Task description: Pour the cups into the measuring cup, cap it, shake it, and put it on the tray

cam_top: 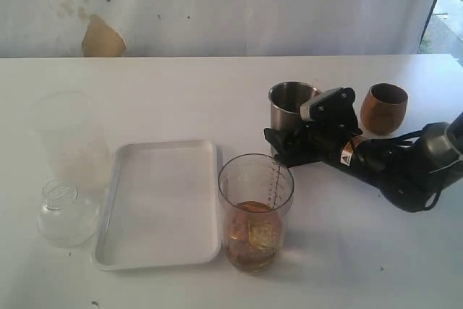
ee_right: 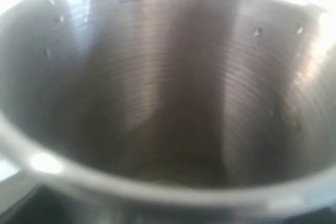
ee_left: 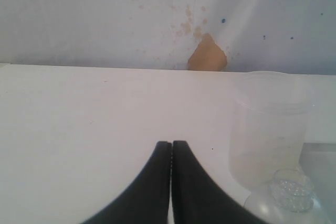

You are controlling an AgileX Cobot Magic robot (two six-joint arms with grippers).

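Holding amber liquid, the measuring cup [cam_top: 256, 211] stands on the table just beside the tray [cam_top: 159, 204]. The right gripper [cam_top: 287, 142] clasps the seemingly empty steel tumbler [cam_top: 289, 105], while the left gripper [ee_left: 171, 143] is closed on nothing. Wooden cup [cam_top: 383, 108], capping and shaking remain.

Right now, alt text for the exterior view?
The right gripper clasps an upright steel tumbler on a white table, just behind a measuring cup holding amber liquid. A wooden cup stands to the right; a white tray, frosted container and clear lid lie to the left.
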